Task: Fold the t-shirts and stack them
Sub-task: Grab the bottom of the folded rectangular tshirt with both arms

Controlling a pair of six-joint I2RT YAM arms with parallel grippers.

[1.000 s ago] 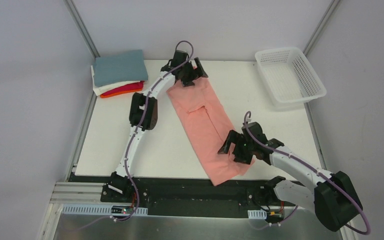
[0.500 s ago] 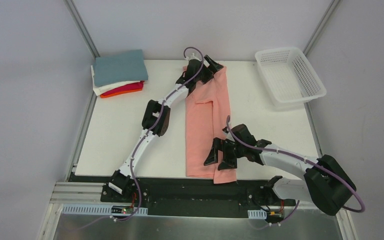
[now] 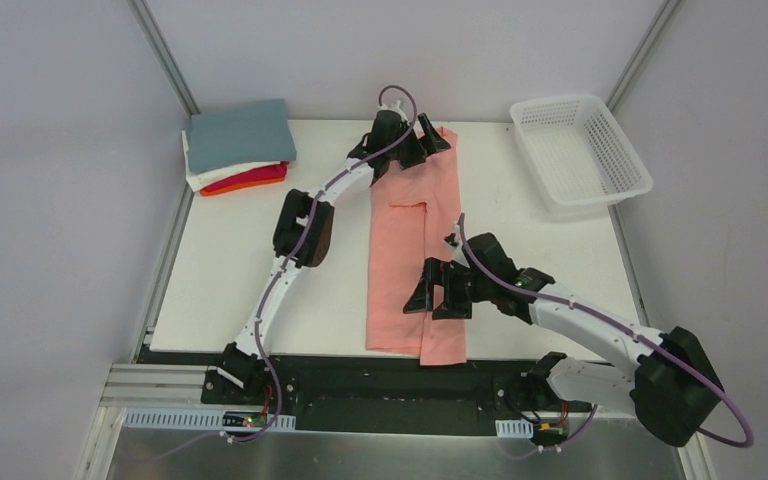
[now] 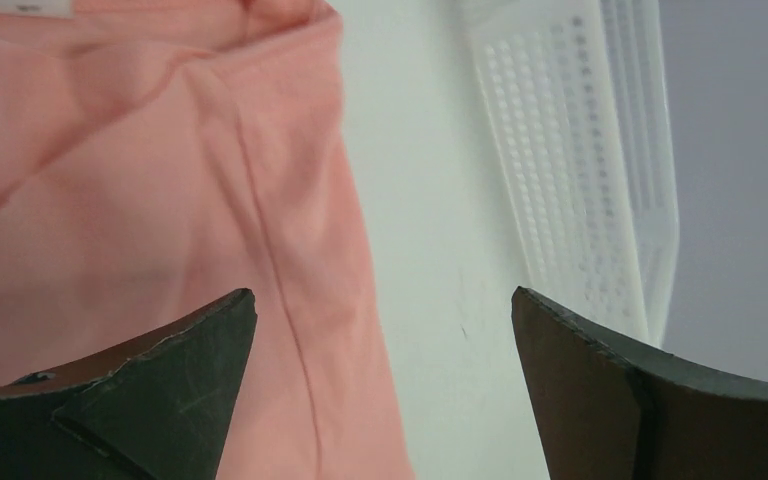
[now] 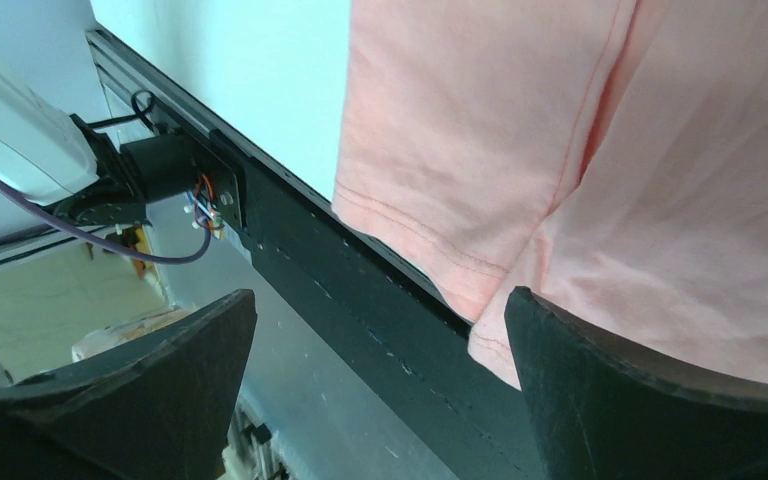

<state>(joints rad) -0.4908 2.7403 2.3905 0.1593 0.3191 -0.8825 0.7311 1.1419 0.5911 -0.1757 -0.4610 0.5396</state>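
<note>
The salmon-pink t-shirt [image 3: 415, 250] lies folded lengthwise as a long strip running from the back of the table to the front. Its hem [image 5: 460, 270] hangs over the table's front edge. My left gripper [image 3: 428, 140] is open over the shirt's far end, and the left wrist view shows its jaws [image 4: 383, 295] wide apart above the shirt's right edge [image 4: 290, 250]. My right gripper [image 3: 438, 292] is open over the near part of the shirt, with nothing between the jaws [image 5: 380, 295]. The folded t-shirts are stacked at the back left, grey-blue [image 3: 238, 135] on top, then white, red and orange.
A white plastic lattice basket [image 3: 580, 150] stands at the back right, and its wall shows in the left wrist view [image 4: 580, 170]. The black front rail [image 5: 360, 330] runs under the shirt's hem. Grey walls close in both sides of the table.
The pink shirt has swung from a diagonal lie to straight front-to-back. My left gripper moved right along the back edge; my right gripper moved left over the shirt's near part.
</note>
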